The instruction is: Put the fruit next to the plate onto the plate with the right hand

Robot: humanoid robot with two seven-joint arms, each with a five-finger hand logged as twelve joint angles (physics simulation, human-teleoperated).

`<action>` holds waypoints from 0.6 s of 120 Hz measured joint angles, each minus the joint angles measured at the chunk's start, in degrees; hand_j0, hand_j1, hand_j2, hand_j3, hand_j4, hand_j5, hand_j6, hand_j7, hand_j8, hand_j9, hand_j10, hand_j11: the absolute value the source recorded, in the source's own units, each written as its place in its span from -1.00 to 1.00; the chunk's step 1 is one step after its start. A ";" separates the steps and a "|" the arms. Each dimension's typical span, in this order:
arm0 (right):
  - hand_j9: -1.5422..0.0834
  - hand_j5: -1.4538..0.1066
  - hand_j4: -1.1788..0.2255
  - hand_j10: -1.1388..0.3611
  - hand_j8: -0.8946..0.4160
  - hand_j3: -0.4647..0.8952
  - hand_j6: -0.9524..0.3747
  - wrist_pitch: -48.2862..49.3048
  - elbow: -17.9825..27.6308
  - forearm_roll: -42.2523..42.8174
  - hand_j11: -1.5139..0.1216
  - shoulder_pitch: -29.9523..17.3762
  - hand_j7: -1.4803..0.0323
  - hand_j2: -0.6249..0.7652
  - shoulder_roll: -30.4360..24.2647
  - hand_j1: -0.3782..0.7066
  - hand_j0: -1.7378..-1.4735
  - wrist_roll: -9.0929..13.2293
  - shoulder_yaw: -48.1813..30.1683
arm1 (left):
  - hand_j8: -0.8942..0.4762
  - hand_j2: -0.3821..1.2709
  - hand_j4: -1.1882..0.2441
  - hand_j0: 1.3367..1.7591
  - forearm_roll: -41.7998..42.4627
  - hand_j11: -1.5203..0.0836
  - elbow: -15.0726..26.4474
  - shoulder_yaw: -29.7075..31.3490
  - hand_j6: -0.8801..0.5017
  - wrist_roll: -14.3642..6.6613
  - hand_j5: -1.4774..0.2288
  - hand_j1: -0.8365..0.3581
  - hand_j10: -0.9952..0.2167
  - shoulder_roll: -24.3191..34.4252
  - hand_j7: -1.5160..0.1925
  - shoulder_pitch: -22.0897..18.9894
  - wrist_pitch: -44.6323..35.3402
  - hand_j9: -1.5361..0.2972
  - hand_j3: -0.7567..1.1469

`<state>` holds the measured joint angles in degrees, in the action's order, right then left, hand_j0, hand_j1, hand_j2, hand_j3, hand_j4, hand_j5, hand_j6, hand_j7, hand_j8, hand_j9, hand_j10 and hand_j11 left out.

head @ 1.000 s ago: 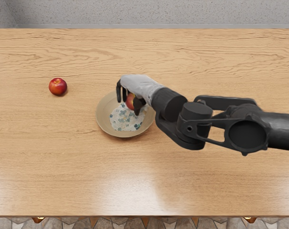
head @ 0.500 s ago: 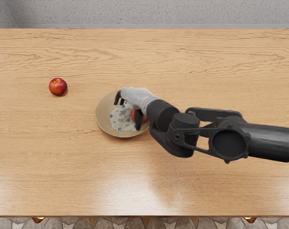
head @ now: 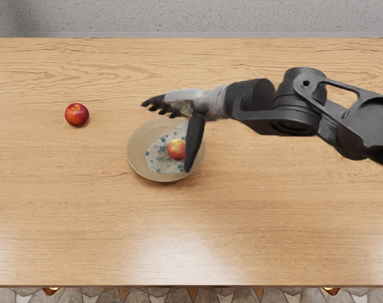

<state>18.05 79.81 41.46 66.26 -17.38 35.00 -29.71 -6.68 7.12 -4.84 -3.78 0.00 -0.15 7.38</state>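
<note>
Your fruit (head: pixel 176 149) sits on the plate (head: pixel 136 153), just right of its speckled centre. The plate rests on a light wooden table (head: pixel 191 233), well away from every edge; a red apple (head: pixel 76 114) lies well apart to the left. Your right hand (head: pixel 182 104) reaches over the plate's far rim, fingers (head: pixel 155 103) spread wide and holding nothing, one dark digit hanging just right of the fruit.

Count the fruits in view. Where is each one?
2. One red apple lies on the plate, below the open right hand. The other apple sits on the table, well left of the plate. The arm hides some of the table, so there could be more.
</note>
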 joint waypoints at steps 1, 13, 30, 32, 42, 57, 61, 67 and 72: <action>0.84 0.80 0.63 0.48 0.33 -0.32 0.38 1.19 -0.06 -1.19 0.79 -0.01 0.90 -0.06 -0.70 -0.89 -0.40 0.00 -0.37 | 0.27 -0.53 0.63 0.52 0.00 0.86 0.00 0.00 0.24 0.00 0.70 0.94 0.61 0.00 0.74 0.03 0.00 0.65 -0.20; 0.86 0.83 0.65 0.50 0.34 -0.32 0.40 10.90 -0.61 -13.13 0.82 -1.13 0.92 -0.08 -10.67 -0.91 -0.40 0.00 -3.01 | 0.27 -0.53 0.63 0.52 0.00 0.86 0.00 0.00 0.24 0.00 0.70 0.94 0.61 0.00 0.74 0.05 0.00 0.65 -0.20; 0.88 0.84 0.66 0.51 0.35 -0.32 0.42 15.40 -0.92 -25.24 0.83 -4.76 0.94 -0.09 -23.57 -0.93 -0.40 0.00 -4.31 | 0.27 -0.53 0.63 0.52 0.00 0.86 0.00 0.00 0.24 0.00 0.70 0.94 0.61 0.00 0.74 0.05 0.00 0.65 -0.21; 0.88 0.85 0.66 0.51 0.35 -0.32 0.42 15.64 -1.00 -26.35 0.83 -5.17 0.94 -0.09 -24.87 -0.93 -0.40 0.00 -4.37 | 0.27 -0.53 0.63 0.52 0.00 0.86 0.00 0.00 0.24 0.00 0.70 0.94 0.61 0.00 0.74 0.04 0.00 0.65 -0.21; 0.89 0.85 0.67 0.51 0.36 -0.32 0.42 16.37 -1.70 -31.52 0.84 -6.89 0.95 -0.09 -30.49 -0.94 -0.40 0.00 -4.57 | 0.27 -0.53 0.63 0.52 0.00 0.86 0.00 -0.01 0.24 0.00 0.70 0.94 0.61 0.00 0.74 0.02 -0.01 0.65 -0.21; 0.89 0.86 0.67 0.51 0.36 -0.32 0.43 16.80 -2.51 -36.91 0.85 -8.25 0.95 -0.10 -37.03 -0.94 -0.40 0.00 -4.69 | 0.27 -0.53 0.63 0.52 -0.03 0.86 0.11 0.00 0.24 0.00 0.70 0.94 0.61 0.00 0.74 0.07 0.00 0.65 -0.21; 0.89 0.86 0.67 0.51 0.36 -0.32 0.43 16.85 -2.62 -37.59 0.85 -8.44 0.95 -0.10 -38.14 -0.94 -0.40 0.00 -4.72 | 0.27 -0.53 0.63 0.52 -0.05 0.86 0.13 0.00 0.24 0.00 0.70 0.94 0.61 0.00 0.74 0.06 0.00 0.65 -0.21; 0.89 0.86 0.67 0.52 0.36 -0.32 0.43 16.90 -2.73 -38.27 0.85 -8.66 0.95 -0.10 -39.34 -0.94 -0.40 0.00 -4.76 | 0.27 -0.53 0.63 0.52 -0.06 0.86 0.15 0.02 0.24 0.00 0.70 0.94 0.61 0.00 0.74 0.14 0.00 0.65 -0.21; 0.89 0.86 0.67 0.52 0.36 -0.32 0.43 16.93 -2.81 -38.67 0.85 -8.75 0.95 -0.10 -40.11 -0.94 -0.40 0.00 -4.95 | 0.27 -0.53 0.63 0.52 -0.07 0.86 0.16 0.03 0.24 0.02 0.70 0.94 0.61 0.00 0.74 0.08 0.00 0.65 -0.21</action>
<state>34.98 76.99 2.80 57.51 -57.49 35.00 -34.66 -6.75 7.28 -4.80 -3.76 0.00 -0.07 7.38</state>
